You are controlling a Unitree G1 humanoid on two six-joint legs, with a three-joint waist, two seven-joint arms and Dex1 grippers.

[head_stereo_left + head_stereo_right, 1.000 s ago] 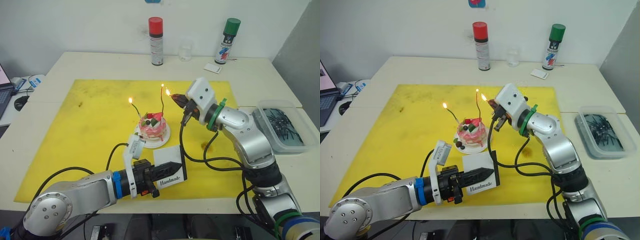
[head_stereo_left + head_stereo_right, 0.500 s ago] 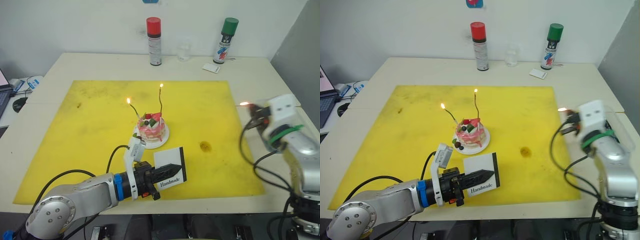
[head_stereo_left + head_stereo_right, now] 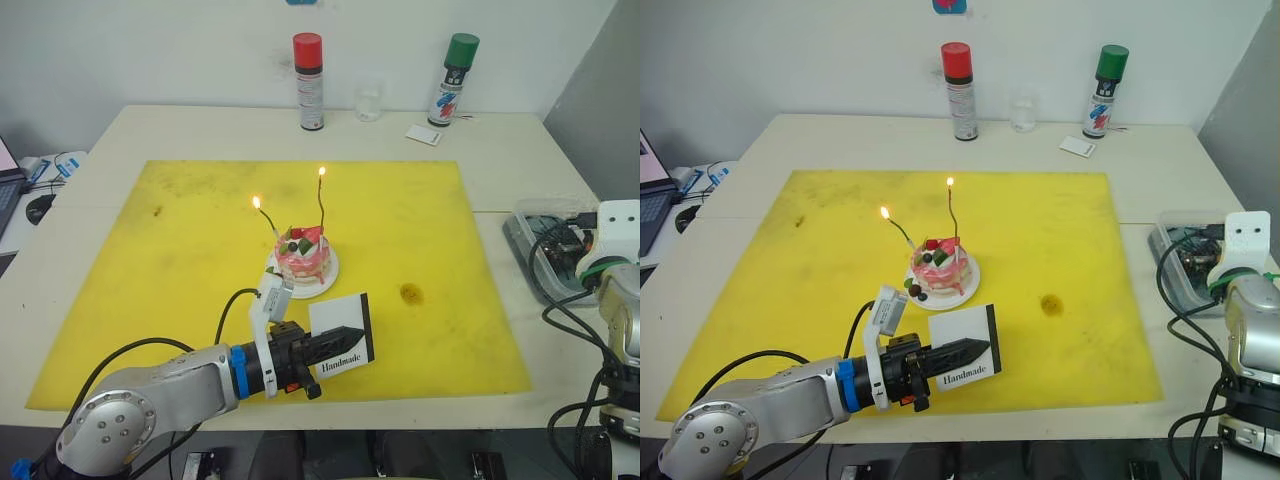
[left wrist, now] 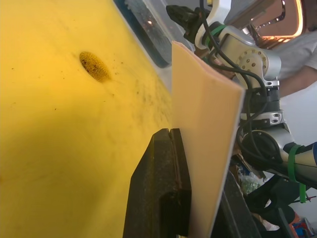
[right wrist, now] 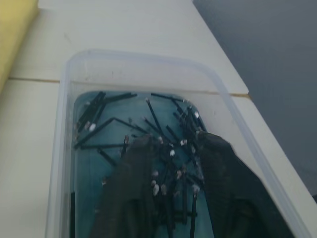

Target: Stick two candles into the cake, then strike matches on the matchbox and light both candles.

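While both candles burn with small flames, they stand stuck into the cake, one rising nearly straight from its top and the other leaning away toward the robot's left. The cake sits on its small white plate near the middle of a yellow mat that covers much of the tabletop.

Just beside the plate, on the side nearer the robot, the matchbox is held on edge with its black strip turned toward the right and the word "Handmade" facing the camera. The left end effector is clenched on the matchbox; the left wrist view shows its black fingers pressed against the flat face of the box.

Well apart from the cake, off the mat's right edge, a clear plastic tray holds a heap of short dark matches with pale heads. The right end effector hangs over this tray with its two fingers spread apart and nothing between them, the matches lying beneath the gap.

Beyond the cake, along the far edge of the tabletop, stand a red-capped spray can and a green-capped spray can, with a small clear glass between them and a small white card near the green-capped one.
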